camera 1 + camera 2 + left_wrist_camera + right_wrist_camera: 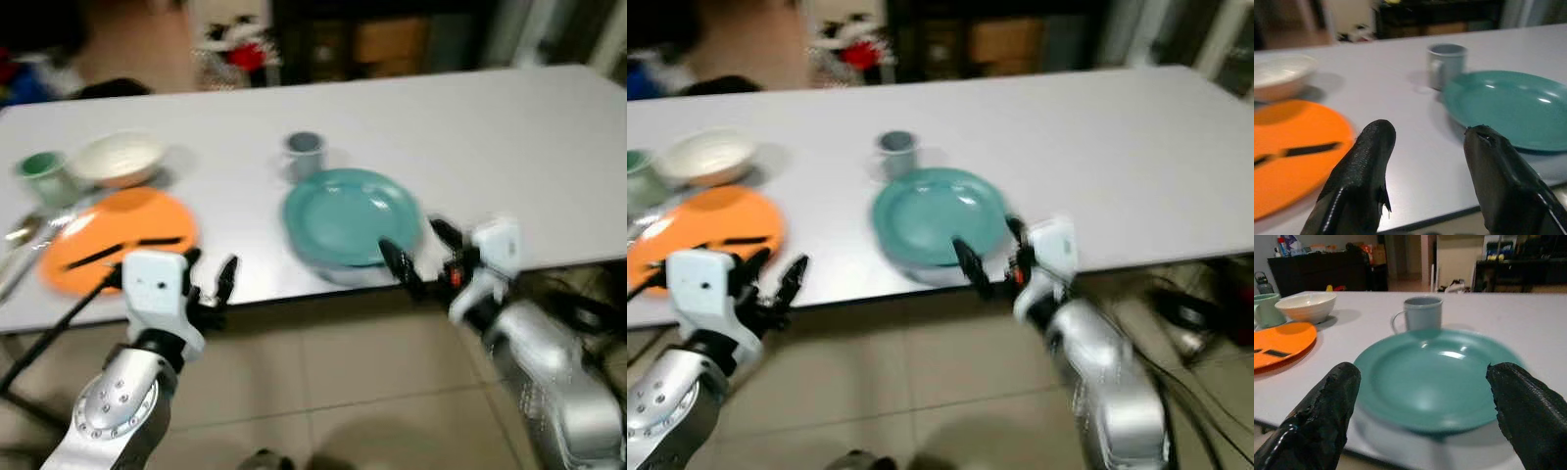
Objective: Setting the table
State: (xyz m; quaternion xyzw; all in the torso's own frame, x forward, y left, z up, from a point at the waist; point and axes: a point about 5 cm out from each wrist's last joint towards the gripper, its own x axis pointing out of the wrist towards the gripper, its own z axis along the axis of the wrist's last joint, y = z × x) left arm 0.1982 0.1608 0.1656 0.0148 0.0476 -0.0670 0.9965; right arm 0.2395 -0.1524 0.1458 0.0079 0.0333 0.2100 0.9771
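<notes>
**Right gripper lined up on teal plate at tabletop edge**

Teal plate (351, 215) sits near the front edge of the white tabletop (509, 147), apparently resting on something pale beneath it, maybe a second dish, too blurred to tell. Grey mug (305, 152) just behind the plate, close to its rim. Further to the robot's left: orange plate (118, 235) with two short flat black strips on it, cream bowl (118, 157) behind that, green cup (43, 174) beside the bowl, cutlery at the far left edge, blurred.

Right gripper (419, 253) is at the table edge right in front of the teal plate, jaws spread wide, nothing held; its wrist view frames the plate between both fingers (1317, 416). Left gripper (208, 276) hovers just off the edge in front of the orange plate, jaws also apart and empty.

Step looks like a turn of the body, not a grasp on the teal plate.
</notes>
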